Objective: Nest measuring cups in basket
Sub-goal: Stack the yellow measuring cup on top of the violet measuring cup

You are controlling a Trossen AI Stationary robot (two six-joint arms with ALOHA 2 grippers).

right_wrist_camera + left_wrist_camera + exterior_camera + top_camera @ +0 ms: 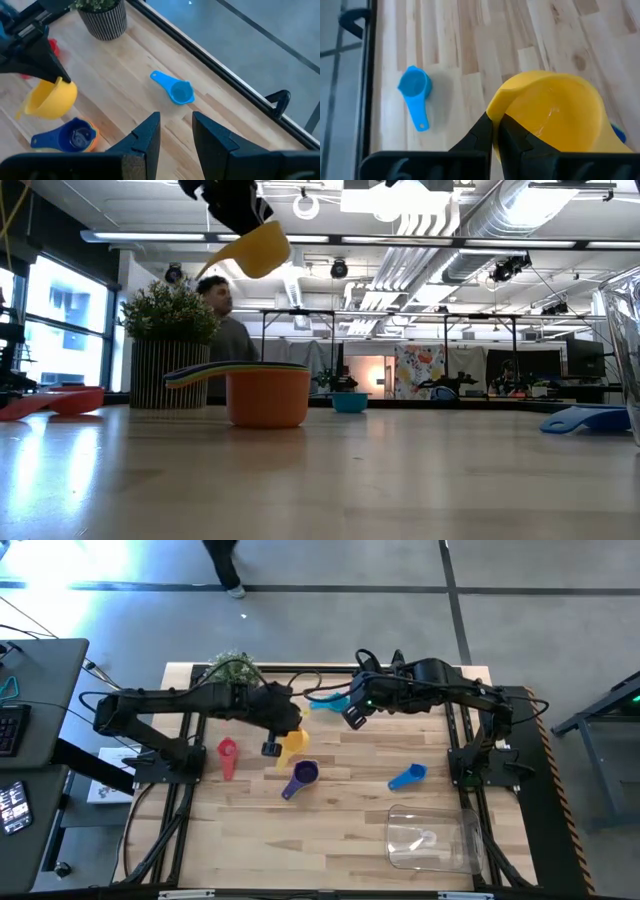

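Observation:
My left gripper (271,746) is shut on a yellow measuring cup (292,746), raised above the table's middle (255,250). Below it, a stack of cups stands on its base, an orange one at the bottom (267,397) and a purple-blue one on top (303,776). A pink cup (227,755) lies to the left. A blue cup (407,777) lies to the right. A light blue cup (175,91) lies near the far edge. My right gripper (175,132) hovers open above the table near that cup. The clear basket (432,838) sits at the near right. My left gripper pinches the yellow cup by its rim (496,111), on the side opposite the handle (21,112). The fingers (50,70) come down at it from above. The cup hangs tilted and clear of the table, its handle end lowest (205,272).
A potted plant (232,668) stands at the far left of the table. Black frame posts and cables run along both sides. A person (225,320) stands beyond the far edge. Bare wood lies along the near side, left of the basket.

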